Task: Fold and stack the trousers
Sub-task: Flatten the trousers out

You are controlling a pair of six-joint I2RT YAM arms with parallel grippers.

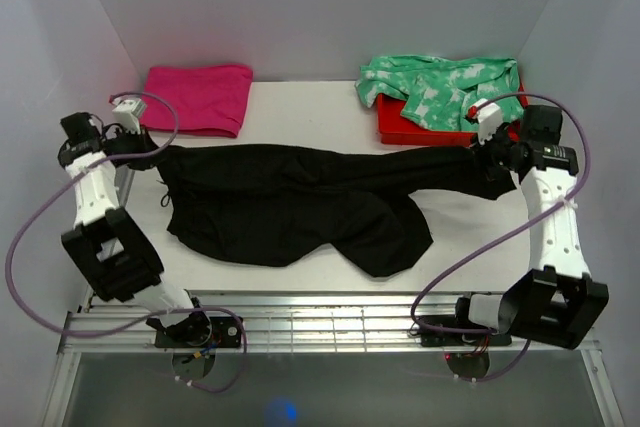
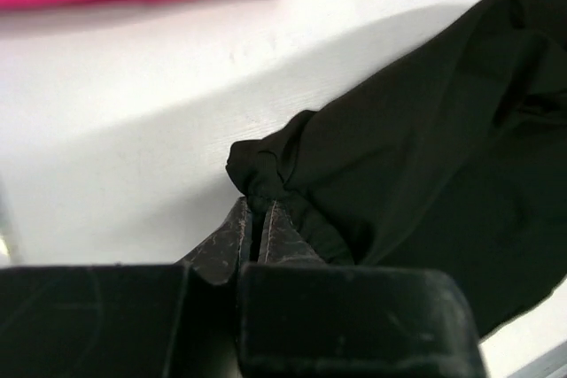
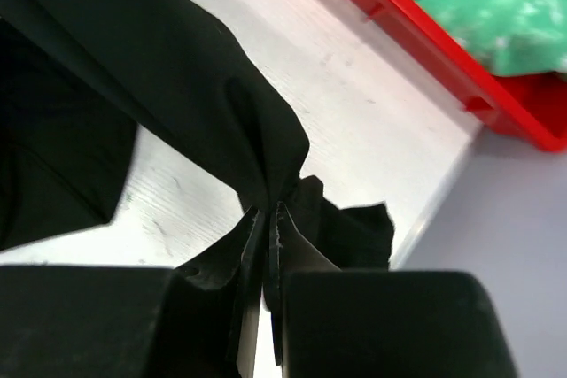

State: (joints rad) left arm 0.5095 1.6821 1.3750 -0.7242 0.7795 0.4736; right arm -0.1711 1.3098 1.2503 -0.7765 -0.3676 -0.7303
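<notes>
Left hand [image 2: 255,210] pinches shut on the waist end of the black trousers [image 1: 290,202], and right hand [image 3: 266,214] clamps one leg's end. The garment is stretched between them across the white surface [image 1: 300,112], near a red tray [image 1: 400,133].

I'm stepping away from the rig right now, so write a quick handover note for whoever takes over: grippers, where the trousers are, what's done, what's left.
Left gripper: shut on a waist-end corner of the trousers, at the table's left side.
Right gripper: shut on the end of one leg, near the red tray.
Trousers: stretched across the table between the two grippers; the other leg lies loose toward the near edge.
Done: both ends gripped, garment spread out. No fold made.
Left: fold, then stack.
Nearby: folded pink cloth far left; green tie-dye garment on the red tray.
</notes>
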